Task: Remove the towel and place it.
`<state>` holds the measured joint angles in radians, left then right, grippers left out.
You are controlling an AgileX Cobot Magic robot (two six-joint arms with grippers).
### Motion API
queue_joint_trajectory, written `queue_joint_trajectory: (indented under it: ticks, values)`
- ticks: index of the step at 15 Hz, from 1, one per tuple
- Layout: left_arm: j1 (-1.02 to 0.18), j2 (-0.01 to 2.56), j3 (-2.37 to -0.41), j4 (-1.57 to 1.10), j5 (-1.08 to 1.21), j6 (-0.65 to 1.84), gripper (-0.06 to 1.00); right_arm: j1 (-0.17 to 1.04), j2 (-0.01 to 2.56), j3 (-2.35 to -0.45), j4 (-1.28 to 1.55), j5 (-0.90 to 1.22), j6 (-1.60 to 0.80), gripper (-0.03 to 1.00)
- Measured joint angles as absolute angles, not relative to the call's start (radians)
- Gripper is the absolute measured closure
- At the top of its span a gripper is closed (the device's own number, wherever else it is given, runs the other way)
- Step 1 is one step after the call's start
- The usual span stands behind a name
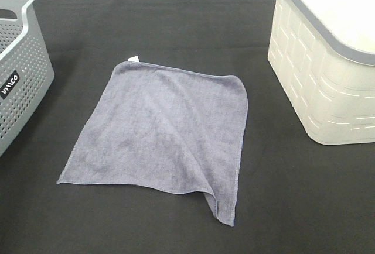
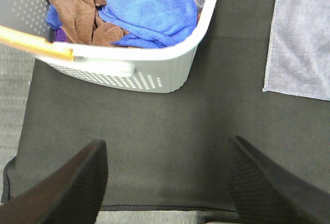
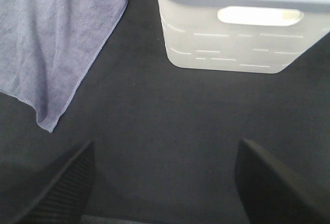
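Note:
The greyish-lavender towel (image 1: 161, 128) lies spread flat on the black table mat, its white tag at the far corner and its near right corner folded under. Its edge shows in the left wrist view (image 2: 304, 33) and in the right wrist view (image 3: 49, 43). Neither gripper shows in the high view. My left gripper (image 2: 167, 182) is open and empty above the mat, near the grey basket and apart from the towel. My right gripper (image 3: 165, 182) is open and empty above the mat, between the towel and the white basket.
A grey perforated basket (image 1: 20, 61) stands at the left; it holds brown and blue cloths (image 2: 149, 10). A cream-white basket with a grey rim (image 1: 325, 61) stands at the right (image 3: 232, 33). The mat's front edge (image 2: 129, 206) is close under my left gripper.

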<state>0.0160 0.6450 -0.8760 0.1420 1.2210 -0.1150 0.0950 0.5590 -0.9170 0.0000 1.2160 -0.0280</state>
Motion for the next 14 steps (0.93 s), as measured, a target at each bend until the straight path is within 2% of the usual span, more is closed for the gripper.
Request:
queue_joint_trajectory:
  ticks: [6, 9, 14]
  values:
    - [0.016, 0.221, -0.620, 0.150, 1.178, -0.074, 0.32, 0.095, 0.174, -0.690, 0.000, 1.216, -0.028, 0.24]
    - [0.016, 0.079, -0.557, 0.109, 1.166, -0.064, 0.32, 0.095, 0.025, -0.592, 0.000, 1.217, -0.028, 0.24]
    - [0.016, -0.005, -0.520, 0.037, 1.097, -0.058, 0.32, 0.095, -0.004, -0.498, 0.000, 1.213, -0.053, 0.24]
